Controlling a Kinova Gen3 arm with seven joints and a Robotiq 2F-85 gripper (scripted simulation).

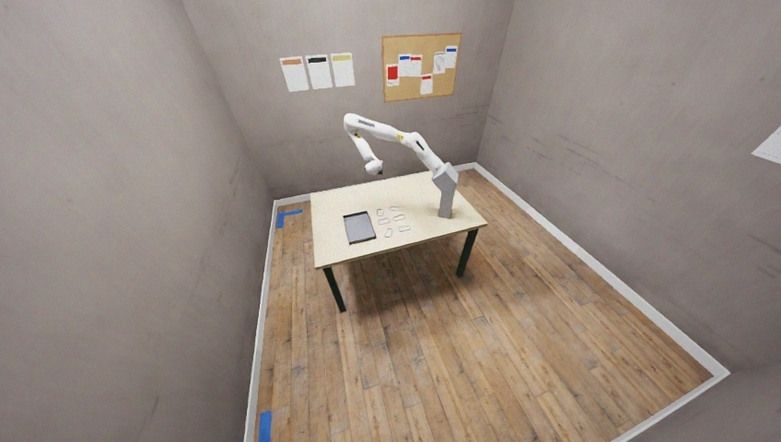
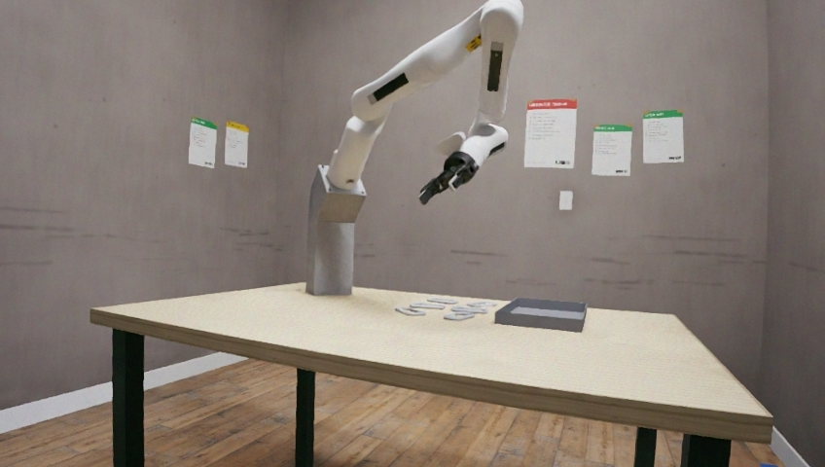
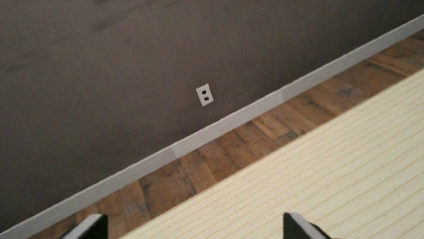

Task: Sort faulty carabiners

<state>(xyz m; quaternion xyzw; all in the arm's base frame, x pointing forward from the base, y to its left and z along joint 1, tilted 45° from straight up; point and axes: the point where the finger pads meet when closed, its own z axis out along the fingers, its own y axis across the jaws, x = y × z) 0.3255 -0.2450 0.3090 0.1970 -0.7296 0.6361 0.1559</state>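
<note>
Several silver carabiners lie flat in a loose group on the table (image 1: 329, 240) (image 2: 289, 335) (image 3: 348, 164), between the arm's base and the tray. One carabiner (image 2: 458, 316) lies near the tray's side; another carabiner (image 2: 412, 312) is nearer the base side. Their gates are too small to make out. The grey tray (image 1: 362, 240) (image 2: 538, 322) shows nothing inside. My gripper (image 2: 439, 193) (image 3: 196, 226) is open and empty, high above the table, tilted down and sideways. The wrist view shows no carabiner or tray.
The arm's grey base column (image 1: 446, 197) (image 2: 330, 260) stands on the table beside the carabiners. The tray's low walls rise next to the group. The wrist view shows the table's edge, the wood floor (image 3: 166, 186) and a wall with an outlet (image 3: 204, 95).
</note>
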